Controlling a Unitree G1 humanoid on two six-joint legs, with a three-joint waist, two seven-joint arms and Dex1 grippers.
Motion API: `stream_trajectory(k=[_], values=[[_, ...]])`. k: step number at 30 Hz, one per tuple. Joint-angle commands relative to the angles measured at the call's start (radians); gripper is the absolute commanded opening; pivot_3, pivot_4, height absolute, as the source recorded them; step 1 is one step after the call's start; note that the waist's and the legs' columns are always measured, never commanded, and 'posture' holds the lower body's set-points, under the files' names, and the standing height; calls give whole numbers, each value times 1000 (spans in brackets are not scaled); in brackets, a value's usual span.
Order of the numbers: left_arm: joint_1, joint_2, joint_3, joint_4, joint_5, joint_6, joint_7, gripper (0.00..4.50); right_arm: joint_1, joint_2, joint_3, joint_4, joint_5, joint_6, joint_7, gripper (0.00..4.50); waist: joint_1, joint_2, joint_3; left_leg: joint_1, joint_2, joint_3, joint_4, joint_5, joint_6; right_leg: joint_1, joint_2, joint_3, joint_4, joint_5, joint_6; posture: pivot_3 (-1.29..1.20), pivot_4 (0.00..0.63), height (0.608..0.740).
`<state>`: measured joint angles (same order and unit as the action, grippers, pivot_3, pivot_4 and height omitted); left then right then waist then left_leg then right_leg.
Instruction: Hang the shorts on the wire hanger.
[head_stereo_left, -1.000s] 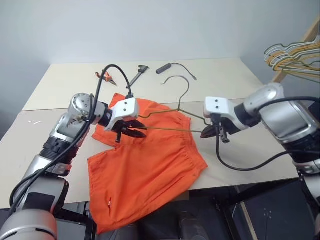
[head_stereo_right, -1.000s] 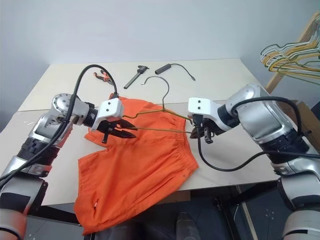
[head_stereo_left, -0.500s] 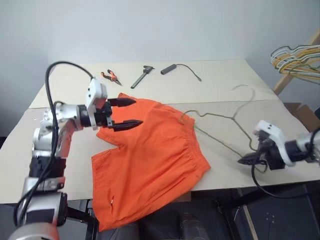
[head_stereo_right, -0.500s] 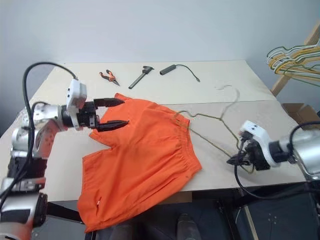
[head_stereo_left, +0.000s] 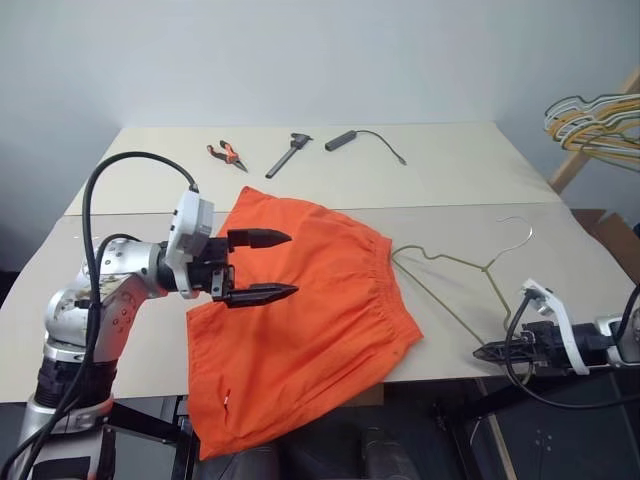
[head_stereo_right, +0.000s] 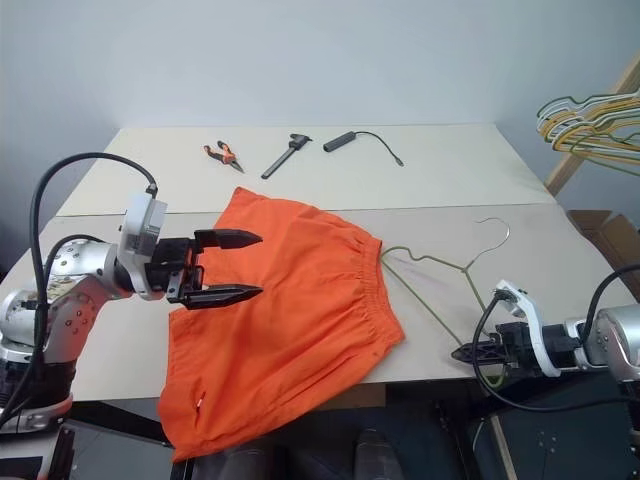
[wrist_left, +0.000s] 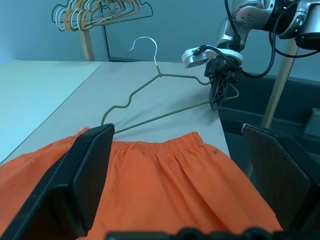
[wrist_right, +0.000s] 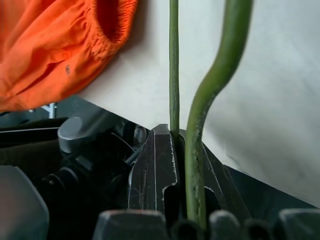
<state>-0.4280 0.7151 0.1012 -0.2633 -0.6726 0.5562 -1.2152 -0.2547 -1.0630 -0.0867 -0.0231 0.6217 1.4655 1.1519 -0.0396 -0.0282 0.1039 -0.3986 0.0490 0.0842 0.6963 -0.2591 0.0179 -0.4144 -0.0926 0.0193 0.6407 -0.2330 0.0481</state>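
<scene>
The orange shorts lie spread on the table, one leg hanging over the front edge. My left gripper hovers just above their left part, pointing right, open and holding nothing. The wire hanger is held tilted over the table to the right of the shorts, its hook pointing away and its left corner close to the waistband. My right gripper sits at the table's front edge, shut on the hanger's near corner. The right wrist view shows the fingers clamped on the wire. In the left wrist view the hanger and the right gripper lie beyond the waistband.
Orange-handled pliers, a black tool and a black handle with a cord lie at the table's back. A bunch of coloured hangers hangs on a wooden rack at the far right. The table drops off just by my right gripper.
My left gripper let go of the hanger, opened and drew back to the left. The right gripper pulled the hanger off the shorts, rightwards and down to the table's front edge.
</scene>
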Motion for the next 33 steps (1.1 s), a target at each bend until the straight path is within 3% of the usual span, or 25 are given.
stream_trajectory(k=[1, 16, 25, 30, 33], values=[[0, 20, 23, -38, -27, 6, 8, 4446, -4, -16, 0, 0, 44, -1, 10, 0, 1, 0, 0, 0, 0, 0, 0, 0, 0, 0, 0, 0, 0, 0, 0, -37, 119, 740], [21, 50, 15, -54, -40, -1, -13, 4446, 70, -128, 54, 3, 119, -31, 89, 0, 9, 0, 1, 0, 0, 0, -1, 0, 0, 0, 0, 0, -1, 0, 0, -23, 108, 740], [38, 62, -2, -54, -20, -30, -40, 4446, 4, -150, 151, 33, 108, -105, 179, 0, 19, 0, 1, -1, 0, 0, -1, 0, 0, -1, 0, 0, -1, -1, 0, -13, 105, 740], [44, 63, -3, -58, -20, -34, -34, 4446, -129, -67, 228, 169, 70, -84, 143, 0, 22, -1, 1, -2, 0, 1, -1, 0, 0, -3, 0, 0, -1, 0, -1, -7, 106, 740], [49, 74, 5, -58, -23, -32, -37, 4446, -135, -79, 271, 145, 83, -91, 195, 0, 29, 0, 1, -4, 0, 1, -2, 0, 0, -6, 0, 0, -1, -1, -1, 6, 109, 740]])
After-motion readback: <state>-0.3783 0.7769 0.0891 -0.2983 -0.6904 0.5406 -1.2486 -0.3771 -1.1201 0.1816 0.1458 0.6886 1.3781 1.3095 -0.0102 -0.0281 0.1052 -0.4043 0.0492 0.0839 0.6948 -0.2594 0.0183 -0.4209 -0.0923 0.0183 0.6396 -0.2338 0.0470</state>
